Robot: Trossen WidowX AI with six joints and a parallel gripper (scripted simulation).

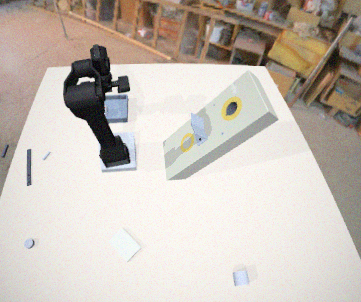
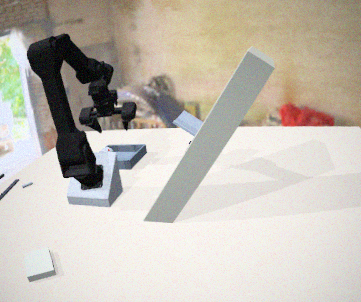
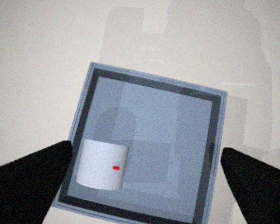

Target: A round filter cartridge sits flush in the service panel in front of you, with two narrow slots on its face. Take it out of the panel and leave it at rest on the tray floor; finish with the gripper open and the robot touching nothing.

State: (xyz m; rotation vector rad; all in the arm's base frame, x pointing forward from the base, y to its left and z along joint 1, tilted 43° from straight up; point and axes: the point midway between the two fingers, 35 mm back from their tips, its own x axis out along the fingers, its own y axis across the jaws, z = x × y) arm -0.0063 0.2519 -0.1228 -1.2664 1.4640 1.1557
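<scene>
The white round cartridge (image 3: 100, 165) lies on its side on the floor of the blue-grey tray (image 3: 191, 115) (image 1: 123, 120) (image 2: 132, 162), near one corner, with a small red mark towards me. Its slotted face is not visible in the wrist view. My gripper (image 3: 147, 151) (image 2: 112, 130) is wide open and empty. It hangs above the tray, clear of the cartridge and the walls. The service panel (image 1: 250, 90) (image 2: 214, 127) stands tilted. Its upper yellow-ringed opening (image 1: 231, 108) shows dark inside.
A blue-grey flap (image 1: 198, 129) (image 2: 188, 123) sticks out from the panel's face, beside a lower yellow ring (image 1: 182, 145). A pale square block (image 1: 126, 244) (image 2: 41, 265), a small light block (image 1: 240, 278), a small disc (image 1: 29, 243) and a dark bar (image 1: 29, 167) lie away from the tray.
</scene>
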